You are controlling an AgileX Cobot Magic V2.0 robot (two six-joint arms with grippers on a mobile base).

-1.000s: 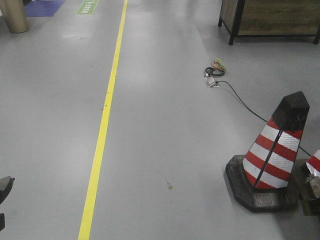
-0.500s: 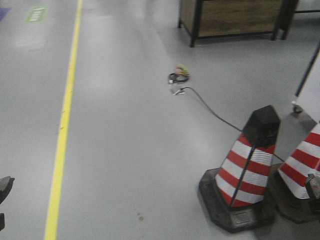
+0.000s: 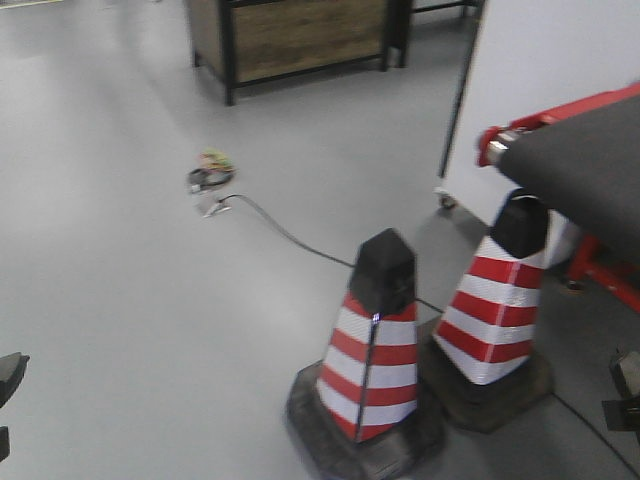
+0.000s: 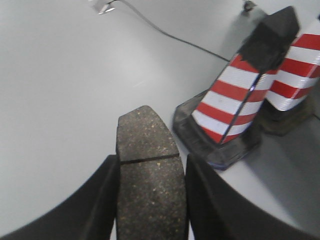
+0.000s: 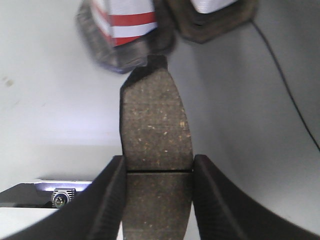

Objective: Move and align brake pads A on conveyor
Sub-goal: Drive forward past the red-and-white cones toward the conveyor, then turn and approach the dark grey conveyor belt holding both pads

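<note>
We hold a pad [image 4: 145, 135] pinched in our left tool [image 4: 150, 167] over the floor [image 4: 60, 100], near the cones [image 4: 240, 90]. Our right tool [image 5: 158, 167] pinches a second pad [image 5: 155, 115], and the conveyor [image 3: 590, 165] stands just behind the cones.

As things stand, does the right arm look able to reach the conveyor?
Probably not yet. The conveyor sits off to the right beyond two cones, and the right gripper, shut on a brake pad, hangs over floor short of it.
</note>
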